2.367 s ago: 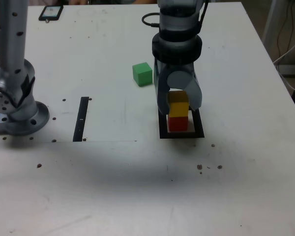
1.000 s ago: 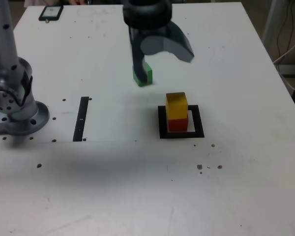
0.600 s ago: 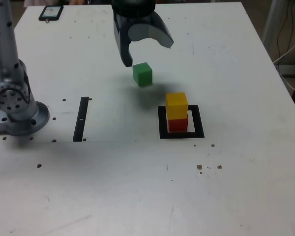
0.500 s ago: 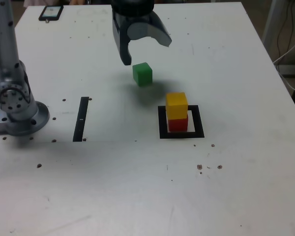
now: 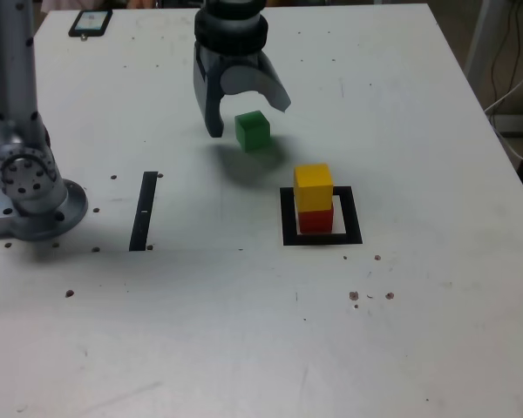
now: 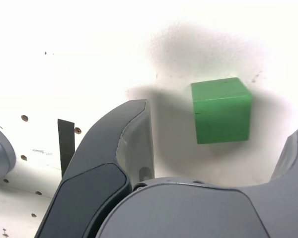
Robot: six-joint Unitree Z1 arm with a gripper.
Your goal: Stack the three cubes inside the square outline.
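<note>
A yellow cube (image 5: 313, 185) rests on a red cube (image 5: 315, 219) inside the black square outline (image 5: 322, 239) at the exterior view's centre right. The green cube (image 5: 252, 130) (image 6: 221, 109) sits alone on the white table, farther back and to the left of the stack. My gripper (image 5: 247, 117) hangs open just above the green cube, one finger (image 5: 213, 117) to its left and the other to its right in the exterior view. The wrist view shows the cube lying between the two fingers (image 6: 120, 148), untouched.
The arm's grey base (image 5: 30, 196) stands at the exterior view's left edge. A thin black strip (image 5: 144, 211) lies on the table beside it. A phone (image 5: 91, 21) lies at the far left corner. Small dark specks dot the table (image 5: 244, 331).
The gripper left the yellow-on-red stack, swung left and back, and now hangs just above the green cube. The cubes have not moved.
</note>
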